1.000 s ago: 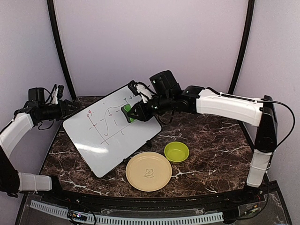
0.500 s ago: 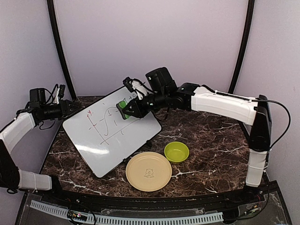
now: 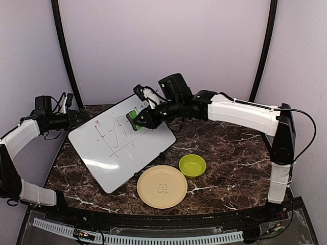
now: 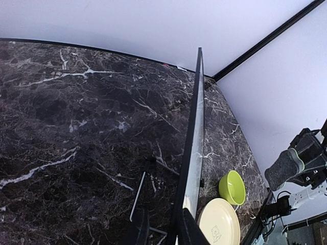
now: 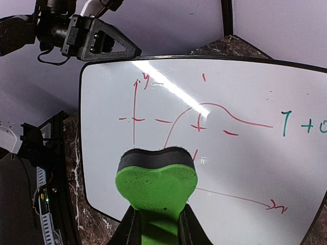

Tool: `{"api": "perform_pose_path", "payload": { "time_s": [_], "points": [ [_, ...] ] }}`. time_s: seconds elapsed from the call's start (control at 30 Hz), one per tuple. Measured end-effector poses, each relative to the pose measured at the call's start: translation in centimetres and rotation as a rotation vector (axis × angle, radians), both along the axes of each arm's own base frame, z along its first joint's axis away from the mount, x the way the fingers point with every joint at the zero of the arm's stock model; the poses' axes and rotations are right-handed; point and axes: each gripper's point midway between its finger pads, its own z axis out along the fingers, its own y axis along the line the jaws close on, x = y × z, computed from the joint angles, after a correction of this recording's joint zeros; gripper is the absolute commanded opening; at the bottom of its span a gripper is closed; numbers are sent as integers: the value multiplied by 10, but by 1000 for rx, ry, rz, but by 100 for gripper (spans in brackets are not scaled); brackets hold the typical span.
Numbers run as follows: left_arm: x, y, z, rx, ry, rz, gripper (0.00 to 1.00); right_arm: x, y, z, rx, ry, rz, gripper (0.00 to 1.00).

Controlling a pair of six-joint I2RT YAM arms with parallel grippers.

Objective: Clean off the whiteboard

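Note:
The whiteboard [image 3: 120, 145] is a large white board with a thin black rim, propped tilted on the marble table, with a red marker graph and green marks on it. My left gripper [image 3: 77, 118] is closing on its far left edge; in the left wrist view the board [image 4: 193, 148] shows edge-on between the fingers [image 4: 190, 232]. My right gripper [image 3: 139, 121] is shut on a green sponge eraser [image 3: 134, 117] with a black felt face. It holds the eraser [image 5: 156, 184] at the upper right of the board [image 5: 255, 168], near the drawn curve; contact cannot be told.
A round beige plate [image 3: 162, 186] lies in front of the board's lower right edge, and a small lime-green bowl [image 3: 192, 165] sits right of it. Both show in the left wrist view, plate [image 4: 219, 224] and bowl [image 4: 232, 188]. A thin metal stand [image 4: 137, 196] props the board from behind.
My right gripper has carried the eraser left and up along the top of the board, then nearly stopped. The left gripper has been closing on the board's edge.

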Motion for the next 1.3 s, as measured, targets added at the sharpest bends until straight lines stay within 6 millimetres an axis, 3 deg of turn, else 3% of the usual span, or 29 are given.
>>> {"api": "perform_pose_path", "payload": {
  "time_s": [0.5,0.73,1.0,1.3],
  "points": [
    [-12,-19,7,-52,-34,-83,10,9,4,4,2,-14,-8,13],
    [-20,-40,6,-61,-31,-153,8,25,18,-4,-11,-20,-32,12],
    [-21,-46,6,-59,-36,-168,10,36,44,-11,-52,-39,-34,12],
    [-29,-55,-4,-66,9,-195,12,13,61,-21,-126,-74,-22,12]
  ]
}}
